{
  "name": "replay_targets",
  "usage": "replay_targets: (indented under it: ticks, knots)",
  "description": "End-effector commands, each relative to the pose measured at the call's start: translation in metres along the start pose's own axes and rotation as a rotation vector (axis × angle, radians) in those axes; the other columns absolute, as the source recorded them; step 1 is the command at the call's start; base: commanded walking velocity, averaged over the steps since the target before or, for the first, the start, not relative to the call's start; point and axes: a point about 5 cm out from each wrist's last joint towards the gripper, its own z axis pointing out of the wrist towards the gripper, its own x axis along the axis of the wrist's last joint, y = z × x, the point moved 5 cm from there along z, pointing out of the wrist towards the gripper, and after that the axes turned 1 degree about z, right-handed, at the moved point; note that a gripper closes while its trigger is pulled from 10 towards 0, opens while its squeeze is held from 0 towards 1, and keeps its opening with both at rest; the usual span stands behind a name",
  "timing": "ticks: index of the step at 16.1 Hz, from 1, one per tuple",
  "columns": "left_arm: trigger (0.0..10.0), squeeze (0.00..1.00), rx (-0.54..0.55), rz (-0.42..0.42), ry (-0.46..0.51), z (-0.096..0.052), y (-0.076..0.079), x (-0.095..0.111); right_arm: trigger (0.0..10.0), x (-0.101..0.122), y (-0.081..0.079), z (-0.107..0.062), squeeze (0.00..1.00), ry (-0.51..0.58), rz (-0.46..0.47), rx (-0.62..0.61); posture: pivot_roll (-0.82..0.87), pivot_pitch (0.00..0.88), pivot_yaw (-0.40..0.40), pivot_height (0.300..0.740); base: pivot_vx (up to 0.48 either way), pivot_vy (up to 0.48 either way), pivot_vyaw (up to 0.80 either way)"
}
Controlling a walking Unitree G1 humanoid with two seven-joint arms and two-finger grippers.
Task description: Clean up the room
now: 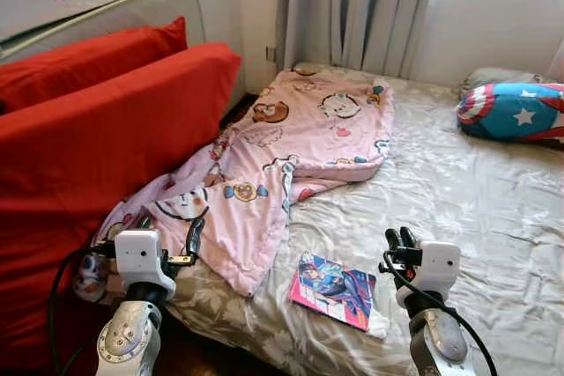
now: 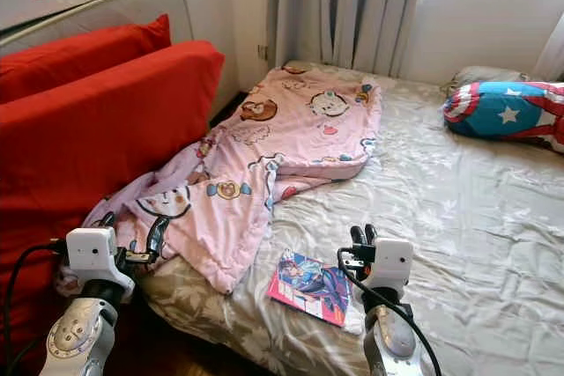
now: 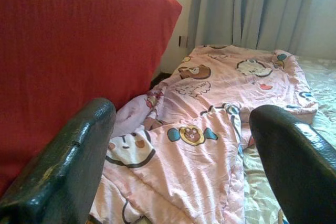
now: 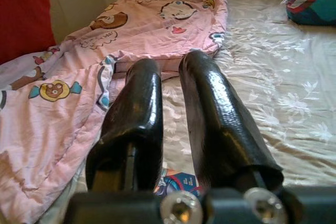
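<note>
A crumpled pink cartoon-print blanket (image 1: 291,143) lies across the left side of the bed and hangs over its near left corner. A colourful comic book (image 1: 335,290) lies flat on the grey floral sheet (image 1: 476,209) near the front edge. My left gripper (image 1: 169,231) is open and hovers just before the blanket's hanging corner, with nothing between its fingers (image 3: 68,171). To the right of the book, my right gripper (image 1: 400,237) is shut and empty above the sheet, its fingers (image 4: 210,108) pointing along the bed.
Big red cushions (image 1: 106,129) lean against the bed's left side, close to my left arm. A blue star-and-stripes pillow (image 1: 515,110) lies at the far right. Grey curtains (image 1: 361,6) hang behind the bed. Dark floor (image 1: 203,354) shows below the bed's corner.
</note>
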Motion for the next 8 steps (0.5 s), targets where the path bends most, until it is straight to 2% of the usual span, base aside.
replay_targets:
  ticks: [1,8]
  knots:
    - [10.0,0.0,-0.013,0.012,-0.017,0.0012,0.0008,-0.0018,10.0,0.001,0.0012,-0.0005,1.0,0.007,0.018,-0.001,0.07,0.0,-0.016,0.692,0.0,0.0,0.0]
    - [10.0,0.0,-0.015,0.017,-0.014,0.0029,-0.0006,0.0005,10.0,-0.0004,-0.0007,-0.0011,1.0,0.006,0.018,-0.003,0.08,0.0,-0.012,0.692,0.0,0.0,0.0]
